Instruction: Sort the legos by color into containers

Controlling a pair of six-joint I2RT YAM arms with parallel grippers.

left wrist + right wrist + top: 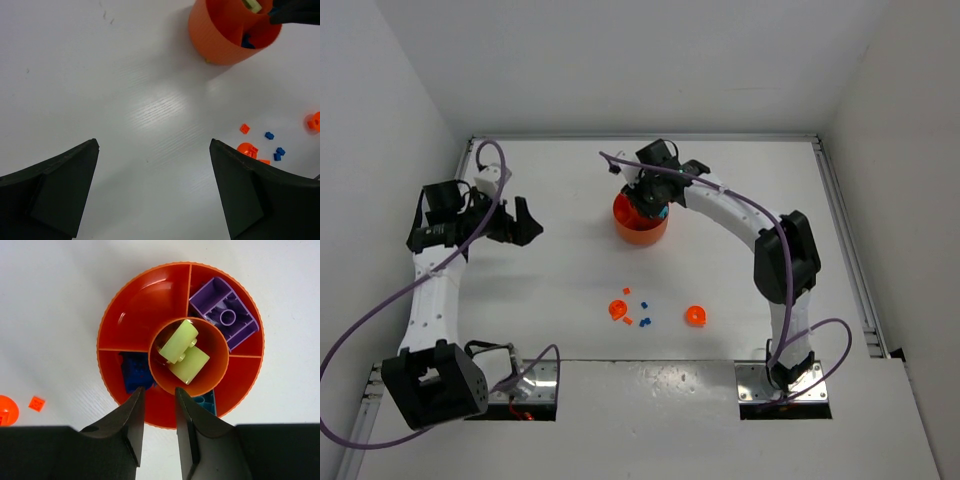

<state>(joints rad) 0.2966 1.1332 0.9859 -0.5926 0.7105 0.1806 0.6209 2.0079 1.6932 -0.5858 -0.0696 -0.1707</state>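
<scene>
A: What does the dish look like from the right wrist?

B: Round, bright orange, with a centre cup and wedge compartments around it. It sits directly beyond the right gripper, whose fingers stand a narrow gap apart with nothing between them.

A: And the bricks inside?

B: Two lime green bricks lie in the centre cup. A purple brick fills the far wedge. A blue brick lies just past one fingertip and a cyan brick just past the other.

A: What is loose?

B: A small orange square and a round orange piece lie on the table, off to one side of the fingers.

A: The left gripper?

B: Fingers spread wide, holding nothing, with the dish well beyond them.
</scene>
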